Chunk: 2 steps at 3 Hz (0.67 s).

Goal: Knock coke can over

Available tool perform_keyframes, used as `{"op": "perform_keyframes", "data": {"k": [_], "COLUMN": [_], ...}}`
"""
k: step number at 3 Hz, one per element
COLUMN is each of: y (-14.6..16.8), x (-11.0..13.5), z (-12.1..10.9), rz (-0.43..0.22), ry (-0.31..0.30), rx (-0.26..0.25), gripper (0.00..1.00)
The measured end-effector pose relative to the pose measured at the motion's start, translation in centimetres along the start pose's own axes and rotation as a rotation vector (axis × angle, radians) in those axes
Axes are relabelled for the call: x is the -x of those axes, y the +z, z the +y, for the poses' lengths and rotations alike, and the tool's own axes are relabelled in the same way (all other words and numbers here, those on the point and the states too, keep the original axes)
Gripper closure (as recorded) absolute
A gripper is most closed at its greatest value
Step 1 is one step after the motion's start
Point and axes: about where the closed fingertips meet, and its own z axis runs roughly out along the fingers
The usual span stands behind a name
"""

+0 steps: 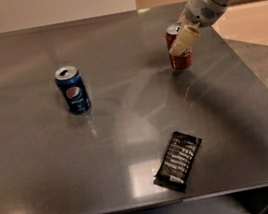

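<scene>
The red coke can [180, 59] is held upright just above the dark grey table [130, 145], at the far right. My gripper [183, 42] comes in from the upper right on a white arm. Its cream finger [184, 40] lies across the front of the can's upper half and hides part of it. Only one finger shows.
A blue Pepsi can [73, 90] stands upright at the left middle. A black snack packet [178, 160] lies flat near the front edge. The table's right edge runs close beside the coke can.
</scene>
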Motion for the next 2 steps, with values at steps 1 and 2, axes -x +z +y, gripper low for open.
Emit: {"op": "perform_keyframes", "data": {"k": [1,2], "y": [-1.56,-1.5], "x": [0.72,0.25], "z": [0.48,1.09], "rz": [0.173,0.338], "ry": [-0.065,-0.11], "rx": [-0.001,0.047], "gripper": [1.0,1.0]}}
